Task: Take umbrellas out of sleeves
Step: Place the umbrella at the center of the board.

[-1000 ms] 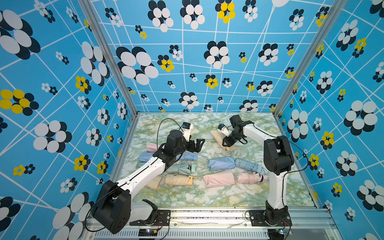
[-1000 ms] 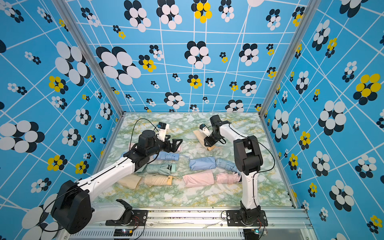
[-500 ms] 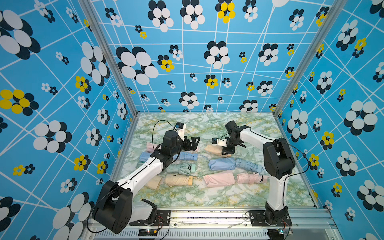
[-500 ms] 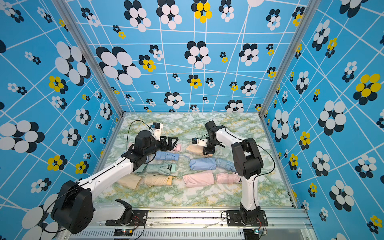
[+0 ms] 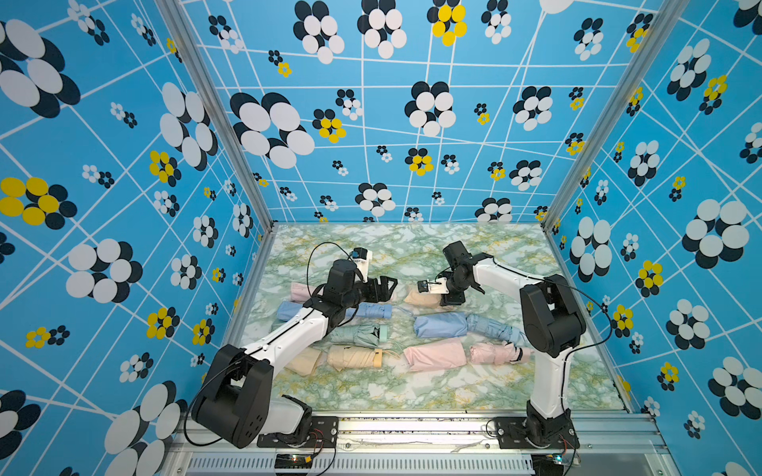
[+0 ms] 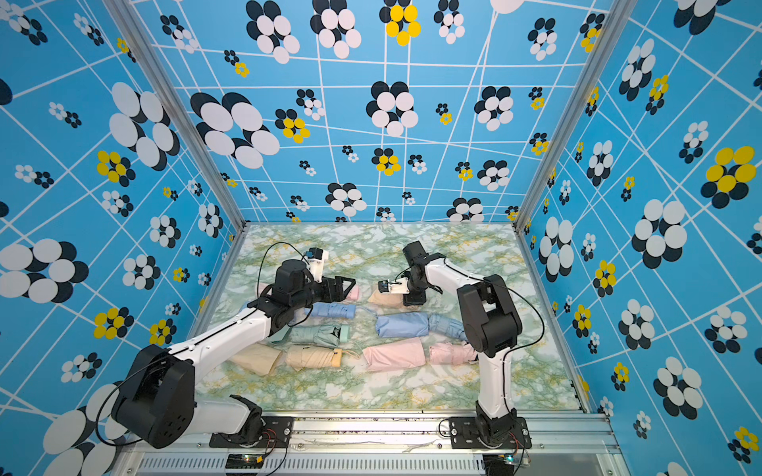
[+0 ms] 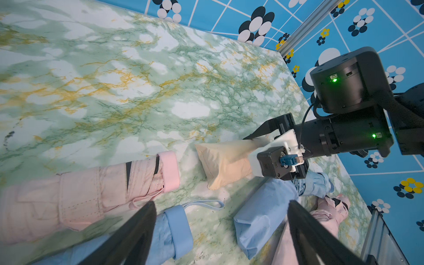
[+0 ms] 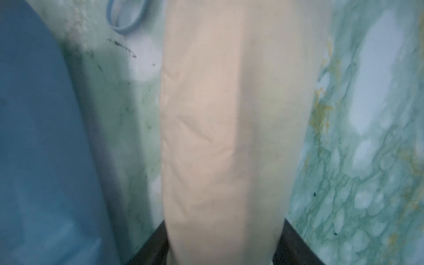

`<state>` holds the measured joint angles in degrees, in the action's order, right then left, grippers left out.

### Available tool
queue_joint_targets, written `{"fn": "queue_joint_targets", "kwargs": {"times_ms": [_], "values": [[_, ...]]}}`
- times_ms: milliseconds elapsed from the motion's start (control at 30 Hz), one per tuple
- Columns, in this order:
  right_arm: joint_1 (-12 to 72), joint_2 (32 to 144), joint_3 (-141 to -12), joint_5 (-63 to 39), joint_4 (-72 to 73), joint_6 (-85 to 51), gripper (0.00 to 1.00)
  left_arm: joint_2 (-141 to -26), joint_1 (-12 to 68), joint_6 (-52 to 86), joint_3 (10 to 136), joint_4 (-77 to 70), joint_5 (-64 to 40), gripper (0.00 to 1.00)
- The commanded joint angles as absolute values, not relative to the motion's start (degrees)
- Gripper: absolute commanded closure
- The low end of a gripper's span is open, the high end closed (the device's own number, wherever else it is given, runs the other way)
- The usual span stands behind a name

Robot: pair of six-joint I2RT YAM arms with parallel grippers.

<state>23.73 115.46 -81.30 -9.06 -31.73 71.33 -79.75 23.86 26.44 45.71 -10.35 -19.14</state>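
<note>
A plump beige sleeve (image 5: 420, 296) (image 6: 385, 297) (image 7: 224, 160) (image 8: 229, 114) lies on the marble table, behind the middle. My right gripper (image 5: 450, 299) (image 6: 414, 299) (image 8: 223, 224) points down over its right end, a finger pressed against each side of the fabric. What is inside the sleeve is hidden. My left gripper (image 5: 391, 284) (image 6: 350, 284) (image 7: 221, 204) hovers open and empty to the sleeve's left, above the handle of a blue umbrella (image 5: 371, 310) (image 7: 174, 229). A pink umbrella (image 7: 103, 183) lies just behind that one.
In front lie a blue sleeve (image 5: 441, 323), a blue umbrella (image 5: 490, 327), a mint umbrella (image 5: 363, 334), a beige umbrella (image 5: 354, 356), a flat beige sleeve (image 5: 303, 360), a pink sleeve (image 5: 435, 354) and a pink umbrella (image 5: 495, 353). Patterned walls close three sides.
My right gripper has brought the beige sleeve from the back of the table forward and down until it lies on the surface. The left gripper has hardly moved.
</note>
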Motion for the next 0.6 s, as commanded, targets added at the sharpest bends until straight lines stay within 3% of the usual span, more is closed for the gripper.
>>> {"fn": "queue_joint_targets", "kwargs": {"times_ms": [0, 267, 367, 500, 567], "values": [[23.91, 111.40, -79.72, -9.50, -26.42, 69.93, 0.32, -81.83, 23.32, 27.96, 48.02, -9.50, -22.06, 0.12], [23.83, 102.34, -74.47, -16.10, -17.03, 61.35, 0.18, -87.25, 23.47, 28.22, 50.99, -7.35, -26.22, 0.16], [23.82, 96.98, -70.69, -18.10, -10.84, 54.38, 0.15, -90.00, 23.47, 26.25, 53.30, -5.21, -27.87, 0.17], [23.69, 90.39, -66.72, -17.62, -4.14, 40.92, 0.01, -94.39, 23.38, 22.48, 57.79, -0.84, -29.96, 0.18], [23.70, 87.63, -65.88, -15.59, -3.36, 34.28, 0.01, -96.81, 23.38, 21.17, 60.24, 1.01, -31.78, 0.18]]}}
